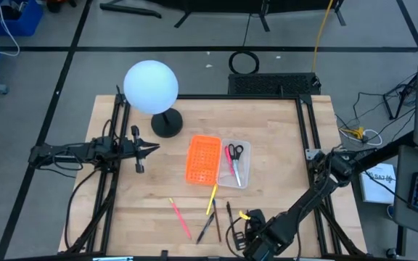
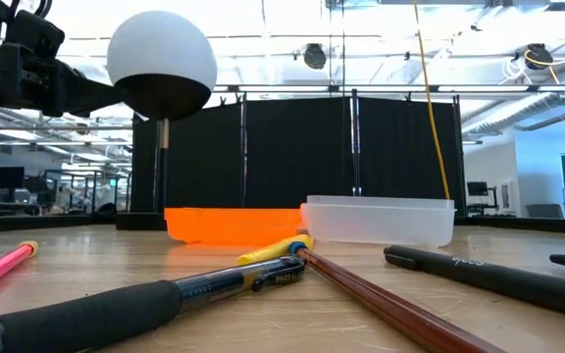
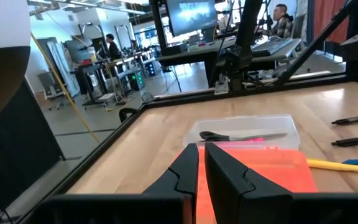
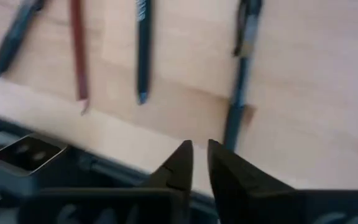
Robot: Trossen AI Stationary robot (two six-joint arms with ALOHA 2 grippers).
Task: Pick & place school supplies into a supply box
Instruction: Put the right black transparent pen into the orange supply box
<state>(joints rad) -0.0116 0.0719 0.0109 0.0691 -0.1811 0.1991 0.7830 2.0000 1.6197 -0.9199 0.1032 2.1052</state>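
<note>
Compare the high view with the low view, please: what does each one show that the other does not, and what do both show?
Only the high view shows the scissors and a pink pen lying inside the clear supply box, and the right hand low over the pens at the table's near edge. Only the low view shows the room behind the table. Both show the orange tray beside the box, the white globe lamp and the loose pens.

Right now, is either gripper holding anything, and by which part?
Nothing is held. The right gripper hangs empty over the table's front edge, near a black pen, its fingers slightly apart. The left gripper waits empty to the left of the orange tray.
</note>
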